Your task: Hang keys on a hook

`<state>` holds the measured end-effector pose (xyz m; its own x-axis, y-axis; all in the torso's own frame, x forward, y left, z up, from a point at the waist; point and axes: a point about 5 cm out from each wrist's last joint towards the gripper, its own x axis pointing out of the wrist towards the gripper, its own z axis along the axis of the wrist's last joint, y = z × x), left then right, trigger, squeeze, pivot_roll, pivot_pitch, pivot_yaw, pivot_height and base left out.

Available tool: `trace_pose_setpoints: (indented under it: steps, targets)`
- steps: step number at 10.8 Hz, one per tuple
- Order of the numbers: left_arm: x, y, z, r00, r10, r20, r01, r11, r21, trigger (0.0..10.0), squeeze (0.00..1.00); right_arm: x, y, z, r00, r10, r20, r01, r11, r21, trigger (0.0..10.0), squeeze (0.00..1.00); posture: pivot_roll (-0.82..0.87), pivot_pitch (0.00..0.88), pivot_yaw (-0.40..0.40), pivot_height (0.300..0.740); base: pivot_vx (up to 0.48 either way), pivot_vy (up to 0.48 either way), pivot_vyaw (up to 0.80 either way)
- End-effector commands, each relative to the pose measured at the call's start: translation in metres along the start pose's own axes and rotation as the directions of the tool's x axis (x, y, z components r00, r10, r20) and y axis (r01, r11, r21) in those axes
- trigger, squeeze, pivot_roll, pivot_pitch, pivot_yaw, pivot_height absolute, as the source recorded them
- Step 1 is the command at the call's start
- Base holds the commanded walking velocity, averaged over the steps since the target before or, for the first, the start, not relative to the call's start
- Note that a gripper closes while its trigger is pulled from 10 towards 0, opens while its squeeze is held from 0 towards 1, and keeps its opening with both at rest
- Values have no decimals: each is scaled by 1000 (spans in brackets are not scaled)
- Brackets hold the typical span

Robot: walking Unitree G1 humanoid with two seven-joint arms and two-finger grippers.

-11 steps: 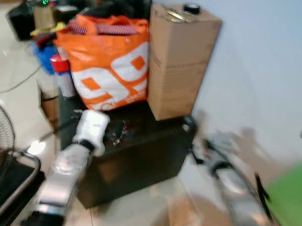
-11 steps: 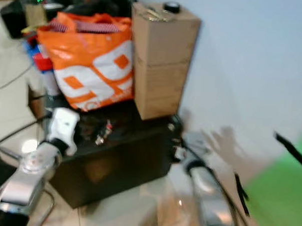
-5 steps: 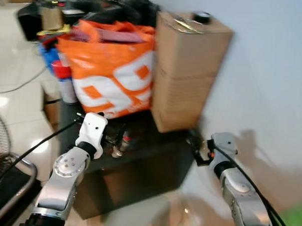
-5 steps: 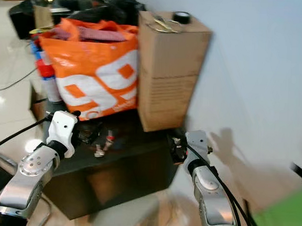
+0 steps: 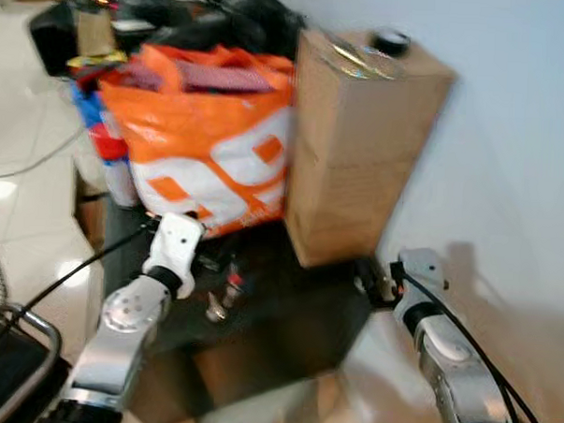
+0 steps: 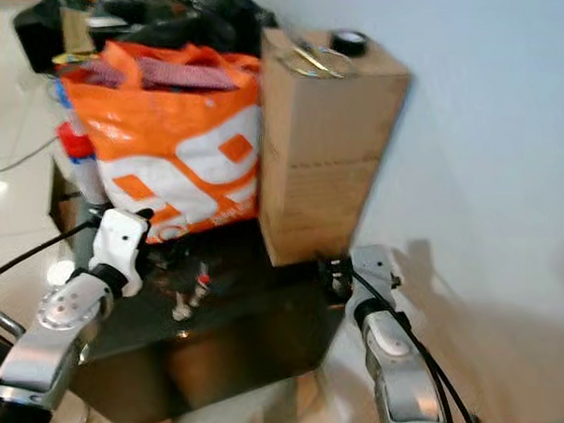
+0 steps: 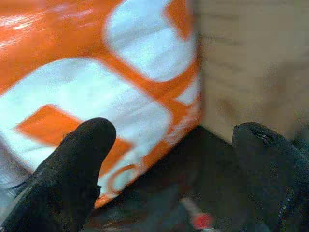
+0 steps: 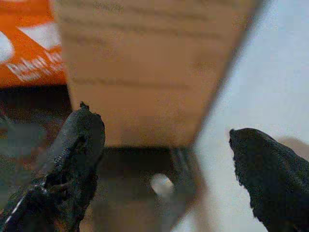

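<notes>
Wall [image 5: 511, 109], pale and bare, rises behind a low black cabinet [image 6: 249, 313] that carries the clutter. On the cabinet an orange and white bag [image 6: 167, 160] stands beside a tall cardboard box [image 6: 322, 148], the two touching or nearly so, and a roll of black tape [image 6: 348, 42] sits on the box top. No hook can be made out on the wall or the box.

Both silver arms reach toward the cabinet. The left gripper [image 7: 178, 159] hangs over the dark top just in front of the bag, its fingers [image 7: 72, 169] spread wide with nothing between them. The right gripper [image 8: 169, 159] sits at the cabinet's far corner below the box, likewise spread and empty.

The keys [image 6: 186, 296] lie on the cabinet top as a small bunch with a red tag, just beside the left gripper, a little ahead of it and below its fingertips. From the wrist the red tag [image 7: 200, 221] shows low between the fingers, nearer the one on the box side. Blur hides how the bunch's long axis runs. The left arm is clearly the nearer; I judge the pickup to be a short drop forward and down from there, while the right gripper stands well apart across the cabinet.
</notes>
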<state>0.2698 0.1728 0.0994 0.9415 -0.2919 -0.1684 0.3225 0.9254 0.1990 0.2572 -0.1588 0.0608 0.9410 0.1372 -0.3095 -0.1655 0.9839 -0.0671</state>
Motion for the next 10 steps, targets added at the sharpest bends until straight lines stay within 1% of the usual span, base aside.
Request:
trace_pose_setpoints:
  steps: [1,2,3,4,5,6,7,8,9,10]
  targets:
    - [-1,3,0,1000,1,-6,-1,1000,5,10000,0,0,5,1,1000,12,-2,-12,1000,0,10000,1000,-82,0,-18,740,315,0,0]
    - [-1,3,0,1000,-3,-8,3,1000,4,10000,0,-1,4,1,1000,9,-3,-9,1000,3,10000,1000,-83,0,-18,740,311,0,0]
    - [1,-5,-8,995,-79,-64,77,997,-18,10000,0,-1,3,1,1000,15,-11,-15,1000,-5,10000,1000,-86,0,-22,740,0,0,0]
    - [3,-13,-17,979,-159,-124,155,987,-44,10000,0,-1,3,0,998,56,-32,-57,997,-46,10000,1000,-87,0,-28,740,0,0,0]
    - [4,-15,-30,950,-206,-234,201,979,-45,10000,0,-2,4,-1,993,102,-51,-106,991,-81,10000,1000,-89,0,-33,740,0,0,0]
    - [1,-14,-49,888,-243,-390,248,968,-39,10000,0,-4,4,-4,983,156,-92,-166,980,-110,10000,820,-97,0,-39,740,0,0,0]
    - [2,-11,-54,878,-243,-413,259,966,-17,10000,0,-7,3,-6,971,203,-122,-219,967,-133,10000,0,-101,0,-43,740,0,0,0]
    - [8,-10,-57,879,-238,-412,265,964,8,10000,0,-7,2,-9,959,235,-156,-258,954,-150,10000,0,-106,0,-54,740,0,0,0]
    - [12,-11,-59,874,-244,-419,272,962,7,10000,0,-6,1,-9,958,235,-165,-261,952,-158,10000,0,-107,0,-60,740,0,0,0]
    - [19,-12,-63,864,-241,-443,267,964,-4,10000,0,-5,2,-10,949,251,-188,-281,947,-155,10000,0,-112,0,-66,740,0,0,0]
